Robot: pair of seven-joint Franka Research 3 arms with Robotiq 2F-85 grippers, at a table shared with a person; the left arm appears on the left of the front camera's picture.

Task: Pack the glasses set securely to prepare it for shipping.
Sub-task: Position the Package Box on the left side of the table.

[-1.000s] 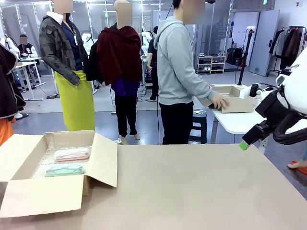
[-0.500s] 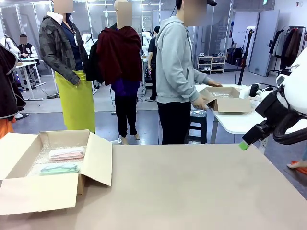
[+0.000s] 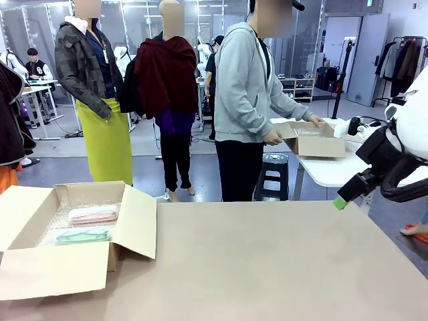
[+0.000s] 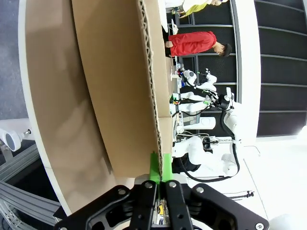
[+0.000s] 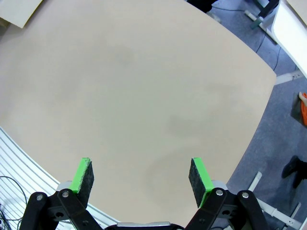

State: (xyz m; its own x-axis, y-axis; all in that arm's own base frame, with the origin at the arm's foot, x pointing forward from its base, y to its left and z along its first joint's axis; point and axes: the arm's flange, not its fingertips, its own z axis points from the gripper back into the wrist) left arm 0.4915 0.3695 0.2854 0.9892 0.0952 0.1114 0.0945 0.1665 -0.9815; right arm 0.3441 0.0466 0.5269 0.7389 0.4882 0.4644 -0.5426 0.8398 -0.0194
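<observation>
Sitting at the table's [image 3: 267, 267] left end is an open brown cardboard box [image 3: 60, 267] lined with bubble wrap, its flaps spread outward. Inside it lie the two glasses cases side by side: the pale pink case [image 3: 93, 214] toward the far wall, the mint green case [image 3: 83, 235] just in front of it, nearer to me. My left gripper [image 4: 160, 170] is closed on the edge of one of the box's flaps [image 4: 120, 81], green pads pinching the cardboard. Across the table a person in a grey hoodie [image 3: 244, 87] holds another cardboard box [image 3: 314, 140] at a white side table. At the right, my right gripper [image 5: 141, 175] hangs above the bare tabletop, fingers spread wide, holding nothing
</observation>
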